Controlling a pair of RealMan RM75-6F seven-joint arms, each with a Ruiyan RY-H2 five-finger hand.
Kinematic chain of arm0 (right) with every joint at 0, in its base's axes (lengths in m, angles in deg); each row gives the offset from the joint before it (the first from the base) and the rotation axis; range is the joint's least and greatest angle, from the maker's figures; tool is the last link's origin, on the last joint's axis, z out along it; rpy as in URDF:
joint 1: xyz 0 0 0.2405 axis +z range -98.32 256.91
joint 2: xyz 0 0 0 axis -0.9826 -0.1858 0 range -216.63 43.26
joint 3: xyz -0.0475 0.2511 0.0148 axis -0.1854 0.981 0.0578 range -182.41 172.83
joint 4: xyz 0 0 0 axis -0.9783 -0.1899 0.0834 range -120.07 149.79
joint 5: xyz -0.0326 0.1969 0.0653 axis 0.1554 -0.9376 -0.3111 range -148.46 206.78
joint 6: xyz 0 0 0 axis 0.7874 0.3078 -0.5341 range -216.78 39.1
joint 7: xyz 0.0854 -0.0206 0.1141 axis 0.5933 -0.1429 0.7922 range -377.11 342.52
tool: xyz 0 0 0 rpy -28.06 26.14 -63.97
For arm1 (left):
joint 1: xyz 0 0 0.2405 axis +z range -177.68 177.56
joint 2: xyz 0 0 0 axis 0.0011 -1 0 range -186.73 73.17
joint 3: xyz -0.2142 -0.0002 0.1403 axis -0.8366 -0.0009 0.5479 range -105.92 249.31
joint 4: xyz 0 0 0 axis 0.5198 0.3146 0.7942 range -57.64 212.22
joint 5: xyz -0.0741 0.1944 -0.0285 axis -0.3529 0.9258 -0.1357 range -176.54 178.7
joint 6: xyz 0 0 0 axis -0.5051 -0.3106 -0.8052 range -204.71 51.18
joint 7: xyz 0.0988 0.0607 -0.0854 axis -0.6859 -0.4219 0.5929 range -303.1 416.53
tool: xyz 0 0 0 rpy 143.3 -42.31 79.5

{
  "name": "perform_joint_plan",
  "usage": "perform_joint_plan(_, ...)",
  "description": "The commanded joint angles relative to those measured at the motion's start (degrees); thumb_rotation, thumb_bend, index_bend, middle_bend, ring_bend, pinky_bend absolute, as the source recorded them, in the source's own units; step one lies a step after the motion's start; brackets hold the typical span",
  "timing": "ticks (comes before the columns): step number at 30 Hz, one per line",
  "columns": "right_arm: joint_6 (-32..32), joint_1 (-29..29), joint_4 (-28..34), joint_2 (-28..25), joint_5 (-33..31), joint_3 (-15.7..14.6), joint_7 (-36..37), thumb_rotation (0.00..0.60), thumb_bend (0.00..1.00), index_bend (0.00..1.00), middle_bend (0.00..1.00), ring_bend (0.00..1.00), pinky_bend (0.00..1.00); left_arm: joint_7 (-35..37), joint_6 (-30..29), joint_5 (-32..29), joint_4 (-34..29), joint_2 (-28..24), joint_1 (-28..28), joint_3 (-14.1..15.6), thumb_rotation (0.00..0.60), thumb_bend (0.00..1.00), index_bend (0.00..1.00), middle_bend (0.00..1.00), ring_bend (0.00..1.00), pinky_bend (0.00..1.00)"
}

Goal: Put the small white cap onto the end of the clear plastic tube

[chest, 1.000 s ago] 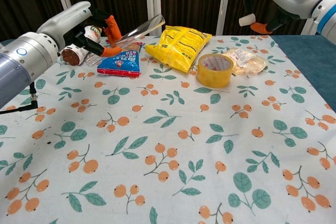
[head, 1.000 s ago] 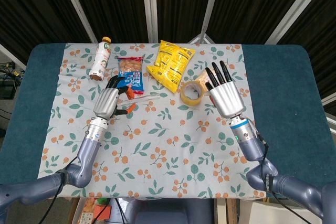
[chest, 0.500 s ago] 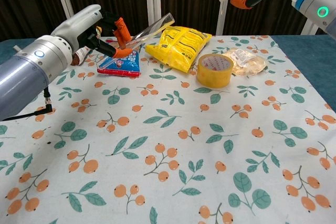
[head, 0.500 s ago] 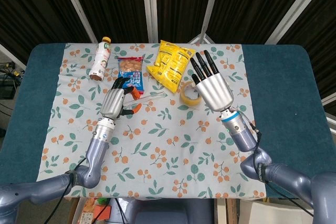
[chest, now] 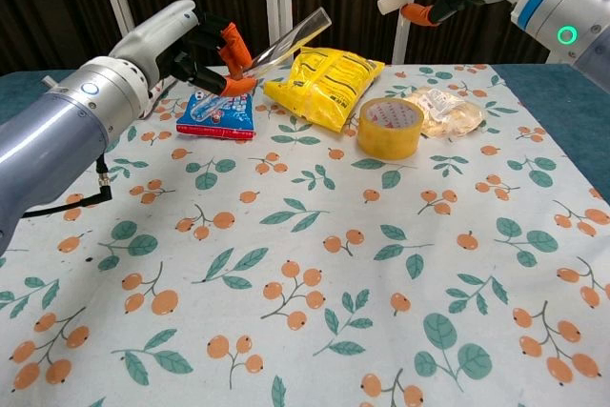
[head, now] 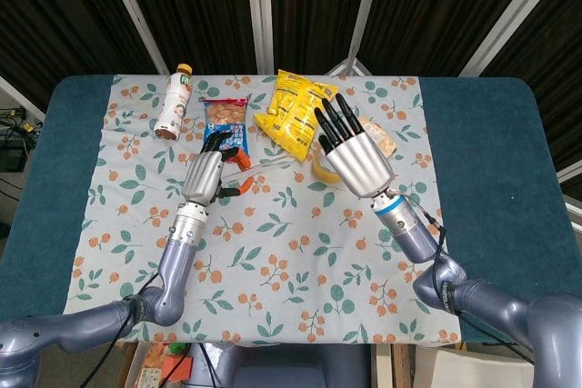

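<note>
While one small white cap (chest: 390, 0) sits pinched in the right hand (head: 353, 156), the left hand (head: 205, 176) grips one clear plastic tube (chest: 286, 39); both hands have drawn closer together above the table since earlier.

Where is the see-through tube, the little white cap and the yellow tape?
clear plastic tube (chest: 291, 37), chest view, middle of its length.
small white cap (chest: 390, 0), chest view, its side, pinched by the right robot hand.
yellow tape roll (chest: 390, 128), chest view, outer wall.
</note>
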Motion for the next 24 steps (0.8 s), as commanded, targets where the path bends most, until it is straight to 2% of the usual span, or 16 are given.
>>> perform_joint_plan(1,0.0,0.1,-0.2,0.6,-0.3,0.0,-0.2,0.6,0.35,0.66,0.21,0.04,0.0,-0.6,-0.2,-0.6,-0.5,0.1,0.1,-0.1,0.6,0.54,0.75,0.55,0.12,0.02)
perform_joint_plan(8,0.8,0.7,-1.8,2.6,-0.6,0.0,-0.9,0.6,0.35,0.66,0.21,0.04,0.0,-2.3,-1.5,-4.0,-1.9,1.3,0.6,-1.6,0.6,0.55,0.75,0.55,0.12,0.03)
perform_joint_plan(24,1.5,1.6,-3.4,4.3,-0.9,-0.3,-0.2,0.6,0.35,0.66,0.21,0.04,0.0,-6.7,-0.9,-6.3,-3.4,0.7,0.4,-1.2,0.6,0.55,0.75,0.55,0.12,0.03)
